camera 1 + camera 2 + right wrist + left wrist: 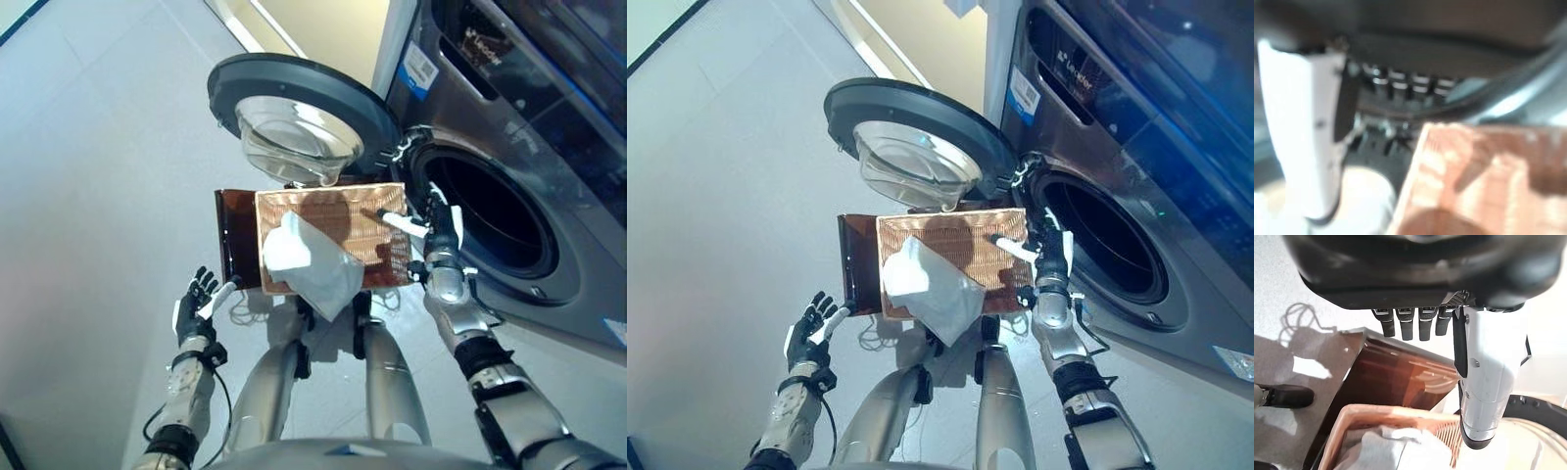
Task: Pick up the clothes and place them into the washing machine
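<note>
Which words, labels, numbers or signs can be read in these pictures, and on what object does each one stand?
No text can be read with certainty.
White label on the washing machine, at its upper front corner: print too small to read.
Lettering on its top panel: too blurred to read.
Sticker on its lower front: unreadable.

White crumpled clothes [309, 262] in basket, washing machine [509, 176] door [294, 113] open
</note>
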{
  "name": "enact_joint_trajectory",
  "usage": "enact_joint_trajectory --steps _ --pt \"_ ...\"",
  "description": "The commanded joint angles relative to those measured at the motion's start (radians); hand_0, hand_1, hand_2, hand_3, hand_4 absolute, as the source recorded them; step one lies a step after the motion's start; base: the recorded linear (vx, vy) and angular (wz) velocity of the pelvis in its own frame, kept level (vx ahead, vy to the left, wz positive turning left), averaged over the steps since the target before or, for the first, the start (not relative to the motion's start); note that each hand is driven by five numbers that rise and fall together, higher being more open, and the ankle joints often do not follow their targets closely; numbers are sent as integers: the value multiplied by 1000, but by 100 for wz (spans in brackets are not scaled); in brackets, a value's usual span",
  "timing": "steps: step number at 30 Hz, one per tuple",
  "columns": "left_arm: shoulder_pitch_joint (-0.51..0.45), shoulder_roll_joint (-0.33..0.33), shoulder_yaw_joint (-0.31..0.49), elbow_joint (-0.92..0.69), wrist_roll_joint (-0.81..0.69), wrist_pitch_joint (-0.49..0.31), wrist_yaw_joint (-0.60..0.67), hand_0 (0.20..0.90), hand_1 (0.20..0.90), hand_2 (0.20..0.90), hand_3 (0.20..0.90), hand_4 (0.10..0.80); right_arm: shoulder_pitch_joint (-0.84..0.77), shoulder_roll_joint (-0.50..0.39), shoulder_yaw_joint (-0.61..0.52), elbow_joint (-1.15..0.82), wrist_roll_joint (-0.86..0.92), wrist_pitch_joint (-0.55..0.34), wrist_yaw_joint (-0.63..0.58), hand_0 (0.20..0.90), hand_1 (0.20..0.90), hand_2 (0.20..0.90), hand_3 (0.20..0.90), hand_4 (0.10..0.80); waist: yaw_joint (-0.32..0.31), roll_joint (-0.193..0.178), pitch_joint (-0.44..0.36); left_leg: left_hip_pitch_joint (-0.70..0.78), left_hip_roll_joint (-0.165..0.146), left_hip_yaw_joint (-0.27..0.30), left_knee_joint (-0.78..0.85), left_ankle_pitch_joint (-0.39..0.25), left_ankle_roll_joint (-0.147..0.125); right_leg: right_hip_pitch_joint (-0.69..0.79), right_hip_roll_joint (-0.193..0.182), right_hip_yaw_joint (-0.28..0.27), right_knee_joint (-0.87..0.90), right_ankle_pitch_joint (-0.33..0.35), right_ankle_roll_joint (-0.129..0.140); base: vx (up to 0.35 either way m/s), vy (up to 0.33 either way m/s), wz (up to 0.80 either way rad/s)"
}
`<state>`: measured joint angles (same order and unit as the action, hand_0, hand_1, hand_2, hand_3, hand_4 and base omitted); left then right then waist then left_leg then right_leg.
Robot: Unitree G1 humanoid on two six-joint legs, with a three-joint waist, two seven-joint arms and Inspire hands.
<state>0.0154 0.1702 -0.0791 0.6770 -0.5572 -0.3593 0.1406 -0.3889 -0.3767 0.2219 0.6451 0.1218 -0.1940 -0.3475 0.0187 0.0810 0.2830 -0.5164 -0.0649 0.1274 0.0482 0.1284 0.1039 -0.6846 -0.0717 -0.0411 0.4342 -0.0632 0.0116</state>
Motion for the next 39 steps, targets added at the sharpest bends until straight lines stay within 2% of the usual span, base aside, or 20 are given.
enact_joint_trajectory --steps 1,6,16,32,39 --pt "23 44 41 -27 48 -75 7 900 900 900 900 800 -9 -29 57 -76 -137 -29 26 900 900 900 900 800 35 -26 -70 -59 -11 4 51 -55 -67 36 0 -24 -194 126 26 -3 -13 7" --pt "26 46 41 -31 65 -68 3 900 900 900 900 800 -34 -29 113 -43 -207 -9 44 900 900 900 900 800 43 -28 -64 -64 -14 2 58 -55 -65 34 -1 -24 -194 128 26 -3 0 1" --pt "22 51 44 -71 69 -50 8 900 900 900 900 800 -196 48 217 149 -214 25 56 900 900 900 900 800 75 -6 -30 -80 -17 1 61 -66 -70 14 -3 -18 -188 118 29 7 14 -1" --pt "-17 60 1 -126 64 -43 51 900 900 900 900 800 -389 144 259 349 -162 59 -4 900 900 900 900 800 101 10 57 -138 -17 5 83 -55 -72 -41 -8 -22 -165 134 24 -16 8 0" --pt "-32 59 -14 -124 71 -36 76 900 900 900 900 800 -392 215 267 418 -139 65 -20 900 900 900 900 800 99 5 79 -158 -15 4 99 -56 -72 -57 -10 -25 -157 139 23 -2 2 1"
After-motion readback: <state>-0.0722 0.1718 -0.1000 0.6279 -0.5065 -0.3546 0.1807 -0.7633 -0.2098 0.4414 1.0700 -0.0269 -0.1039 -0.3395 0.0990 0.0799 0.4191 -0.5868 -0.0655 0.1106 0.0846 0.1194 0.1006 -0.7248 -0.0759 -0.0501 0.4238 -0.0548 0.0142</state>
